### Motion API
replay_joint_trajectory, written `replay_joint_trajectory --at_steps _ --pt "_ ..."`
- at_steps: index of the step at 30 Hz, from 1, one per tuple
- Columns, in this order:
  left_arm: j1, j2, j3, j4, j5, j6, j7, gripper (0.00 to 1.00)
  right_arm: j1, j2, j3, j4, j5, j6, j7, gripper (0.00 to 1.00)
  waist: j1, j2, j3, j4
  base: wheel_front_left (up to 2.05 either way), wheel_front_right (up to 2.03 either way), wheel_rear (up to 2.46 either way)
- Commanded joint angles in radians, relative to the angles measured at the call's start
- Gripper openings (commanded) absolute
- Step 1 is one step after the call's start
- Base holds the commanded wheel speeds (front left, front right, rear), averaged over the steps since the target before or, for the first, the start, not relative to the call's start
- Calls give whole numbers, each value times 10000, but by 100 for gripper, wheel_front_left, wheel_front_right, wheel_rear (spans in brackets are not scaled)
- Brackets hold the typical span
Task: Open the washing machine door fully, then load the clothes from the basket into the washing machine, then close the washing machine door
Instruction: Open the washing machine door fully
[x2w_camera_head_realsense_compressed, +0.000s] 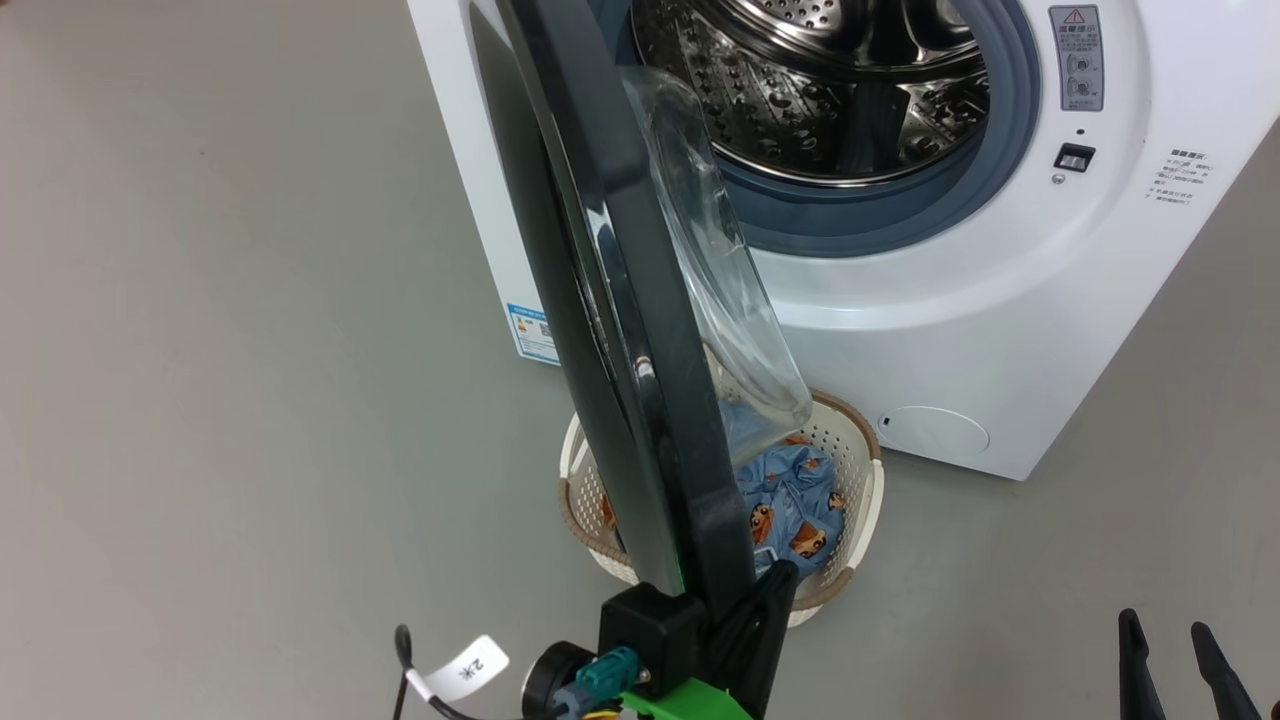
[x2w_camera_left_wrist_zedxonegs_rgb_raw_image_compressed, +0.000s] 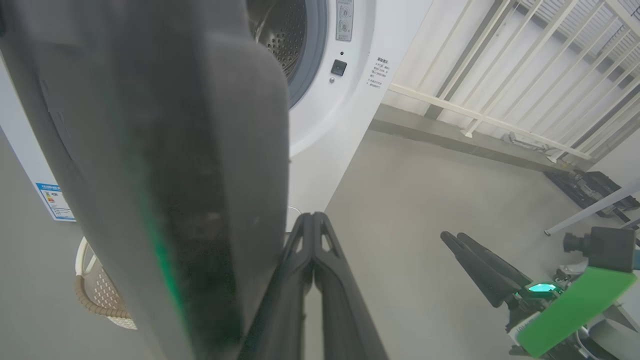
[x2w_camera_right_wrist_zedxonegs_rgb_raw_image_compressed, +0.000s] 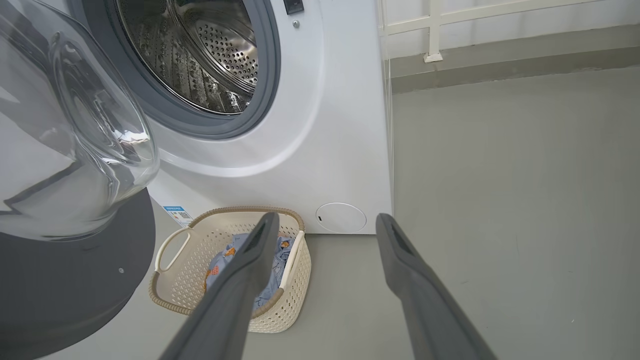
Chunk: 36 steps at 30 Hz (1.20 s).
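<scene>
The washing machine (x2w_camera_head_realsense_compressed: 960, 330) stands with its black door (x2w_camera_head_realsense_compressed: 640, 400) swung out edge-on towards me, the clear porthole (x2w_camera_head_realsense_compressed: 720, 290) bulging to the right. The steel drum (x2w_camera_head_realsense_compressed: 820, 90) is bare. Below the door, the basket (x2w_camera_head_realsense_compressed: 862, 470) holds the blue bear-print clothes (x2w_camera_head_realsense_compressed: 795, 500). My left gripper (x2w_camera_head_realsense_compressed: 782, 570) is shut with nothing in it, its fingers lying against the inner side of the door's lower edge; they show pressed together beside the door (x2w_camera_left_wrist_zedxonegs_rgb_raw_image_compressed: 150, 150) in the left wrist view (x2w_camera_left_wrist_zedxonegs_rgb_raw_image_compressed: 312, 216). My right gripper (x2w_camera_head_realsense_compressed: 1163, 622) is open, low on the right, its fingers (x2w_camera_right_wrist_zedxonegs_rgb_raw_image_compressed: 250, 270) over the floor to the right of the basket (x2w_camera_right_wrist_zedxonegs_rgb_raw_image_compressed: 170, 245).
Grey floor surrounds the machine. A white railing (x2w_camera_left_wrist_zedxonegs_rgb_raw_image_compressed: 475, 120) on a raised ledge runs to the right of it, with dark equipment (x2w_camera_left_wrist_zedxonegs_rgb_raw_image_compressed: 590, 185) on the floor beyond. A cable with a white tag (x2w_camera_head_realsense_compressed: 465, 668) hangs by my left wrist.
</scene>
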<state>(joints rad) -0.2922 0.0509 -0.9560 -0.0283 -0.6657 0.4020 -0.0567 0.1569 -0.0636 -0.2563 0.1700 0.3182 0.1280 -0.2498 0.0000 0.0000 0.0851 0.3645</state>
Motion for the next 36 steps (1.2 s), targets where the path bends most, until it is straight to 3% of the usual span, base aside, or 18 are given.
replay_joint_trajectory --at_steps 1,36 --pt "-407 -2 283 -165 20 118 -126 0 -235 -206 248 -209 32 27 -120 100 0 0 23 -11 0 0 0" --pt "-327 969 630 -1315 495 1034 -23 0 -281 -303 209 -178 43 27 -120 100 0 0 272 1272 0 0 0"
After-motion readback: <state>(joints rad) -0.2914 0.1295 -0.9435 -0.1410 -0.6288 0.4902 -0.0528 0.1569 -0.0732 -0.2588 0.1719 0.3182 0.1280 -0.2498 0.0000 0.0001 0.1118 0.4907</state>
